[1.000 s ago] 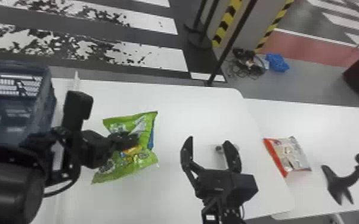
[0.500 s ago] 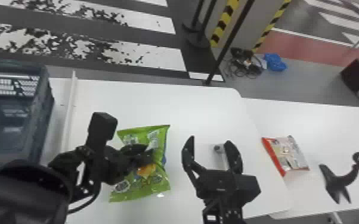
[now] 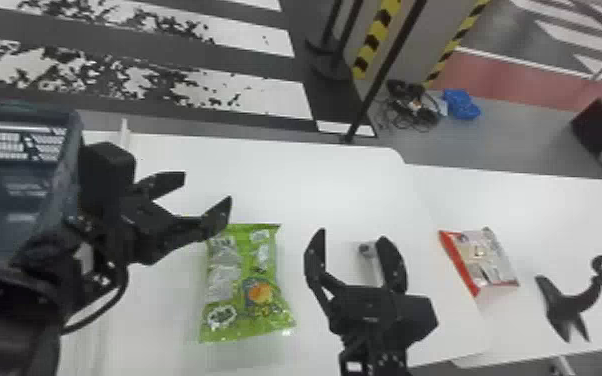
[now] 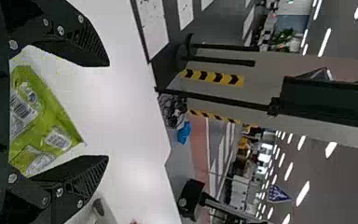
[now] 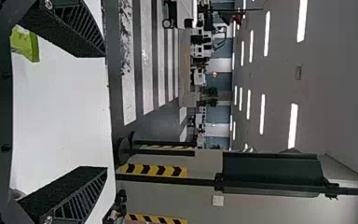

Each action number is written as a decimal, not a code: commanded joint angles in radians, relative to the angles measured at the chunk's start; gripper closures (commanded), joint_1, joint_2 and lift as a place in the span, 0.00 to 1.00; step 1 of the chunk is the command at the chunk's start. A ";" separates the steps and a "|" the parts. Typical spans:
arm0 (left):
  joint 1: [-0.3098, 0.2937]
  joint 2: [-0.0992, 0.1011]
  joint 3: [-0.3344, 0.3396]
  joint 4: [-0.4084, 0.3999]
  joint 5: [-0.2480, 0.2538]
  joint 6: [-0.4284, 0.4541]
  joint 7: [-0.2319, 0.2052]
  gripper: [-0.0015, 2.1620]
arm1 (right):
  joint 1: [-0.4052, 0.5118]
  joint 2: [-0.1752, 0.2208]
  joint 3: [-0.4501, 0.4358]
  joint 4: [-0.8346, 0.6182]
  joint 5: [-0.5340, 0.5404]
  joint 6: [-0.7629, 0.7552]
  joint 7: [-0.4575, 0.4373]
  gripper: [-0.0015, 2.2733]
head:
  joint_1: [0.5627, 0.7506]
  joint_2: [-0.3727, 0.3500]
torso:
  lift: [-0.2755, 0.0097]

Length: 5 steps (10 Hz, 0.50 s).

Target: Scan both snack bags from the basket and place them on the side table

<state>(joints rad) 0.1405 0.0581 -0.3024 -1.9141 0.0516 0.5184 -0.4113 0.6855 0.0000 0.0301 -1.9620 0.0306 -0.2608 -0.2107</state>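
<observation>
Green snack bag (image 3: 247, 280) has just been set down on the table, left gripper (image 3: 207, 187) and right gripper (image 3: 351, 235) spread empty; the right should grasp next.

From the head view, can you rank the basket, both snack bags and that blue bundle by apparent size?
Largest to smallest:
1. basket, partly cut off
2. green snack bag
3. red-and-white snack bag
4. blue bundle
</observation>
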 commanded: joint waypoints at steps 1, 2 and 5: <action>0.016 0.014 0.069 -0.034 -0.001 -0.019 0.037 0.03 | 0.000 0.001 0.004 0.000 0.000 -0.001 0.001 0.03 | 0.70 0.03 | 0.70; 0.047 0.029 0.128 -0.039 -0.004 -0.108 0.092 0.03 | 0.000 0.001 0.007 0.000 0.002 -0.001 0.002 0.03 | 0.70 0.07 | 0.70; 0.120 0.066 0.284 -0.040 0.019 -0.320 0.180 0.03 | -0.004 0.001 0.007 0.000 -0.012 0.033 0.054 0.03 | 0.70 0.28 | 0.70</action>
<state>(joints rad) 0.2464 0.1166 -0.0460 -1.9570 0.0679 0.2469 -0.2347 0.6834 0.0000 0.0369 -1.9620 0.0207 -0.2376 -0.1594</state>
